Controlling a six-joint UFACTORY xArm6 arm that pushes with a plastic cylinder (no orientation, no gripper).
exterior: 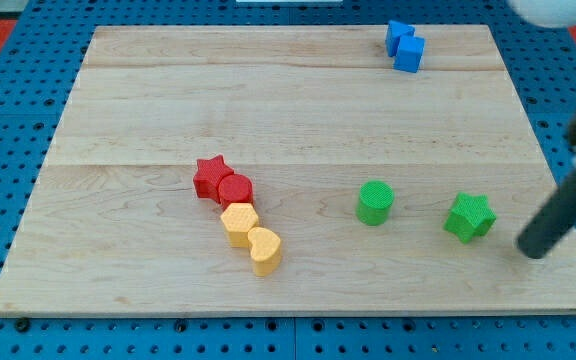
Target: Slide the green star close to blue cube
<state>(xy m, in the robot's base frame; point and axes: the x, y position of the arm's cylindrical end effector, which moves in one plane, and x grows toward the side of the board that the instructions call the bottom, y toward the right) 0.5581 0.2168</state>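
- Camera view: the green star (469, 217) sits near the board's (268, 110) right edge, well apart from the blue cube (409, 53) at the view's top.
- My tip (534, 249) rests just right of the star, slightly lower; a bare rod, no fingers to spread or pinch.
- Risk: an off-centre push could spin the star leftward toward the green cylinder (375, 203).
- No readable writing or brands.

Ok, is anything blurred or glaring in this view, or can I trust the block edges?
Camera view: the green star and the blue cube are sharp under even light, with short soft shadows and no glare on the board. Only the rod is smeared, so my tip, just to the view's right of the star, looks soft.
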